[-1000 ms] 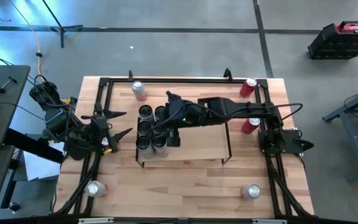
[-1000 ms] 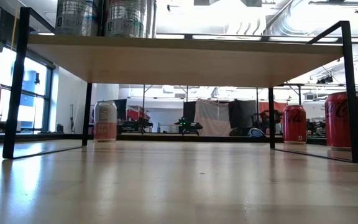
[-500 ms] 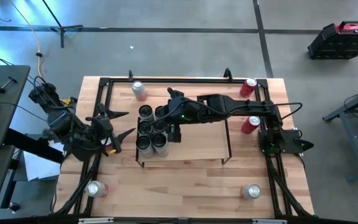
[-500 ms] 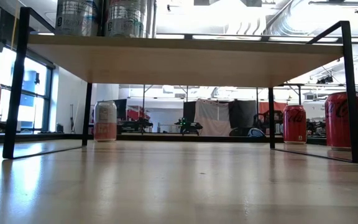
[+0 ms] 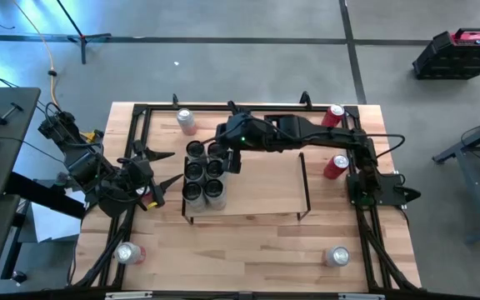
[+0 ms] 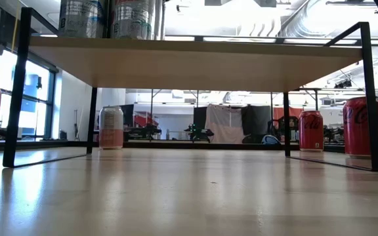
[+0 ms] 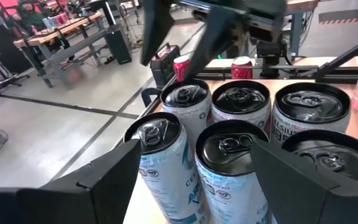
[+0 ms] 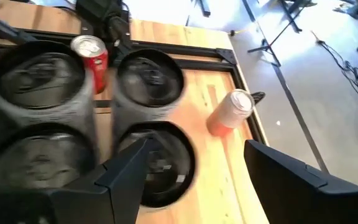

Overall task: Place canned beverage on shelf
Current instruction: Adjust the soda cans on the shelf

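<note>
Several silver-and-black cans [image 5: 202,171] stand upright in a cluster on the left end of the shelf [image 5: 265,187]. The left wrist view shows their tops [image 7: 241,99]. My right gripper [image 5: 232,160] hangs open just above the far side of the cluster, with nothing between its fingers. It shows from the front in the left wrist view [image 7: 185,31]. My left gripper [image 5: 167,167] stands open to the left of the shelf, pointing at the cans and apart from them. The shelf's wire end frames rest on the tabletop [image 6: 18,85].
Loose cans stand on the tabletop: a pink one [image 5: 186,119] far left, red ones [image 5: 333,116] [image 5: 336,167] at the right, a red-and-silver one [image 5: 127,252] near left and a silver one [image 5: 336,256] near right. The shelf's right half is bare board. Black rails [image 5: 223,107] edge the table.
My right gripper has moved toward the table's far edge above the cans on the shelf, staying open and empty. The cans have stayed in place.
</note>
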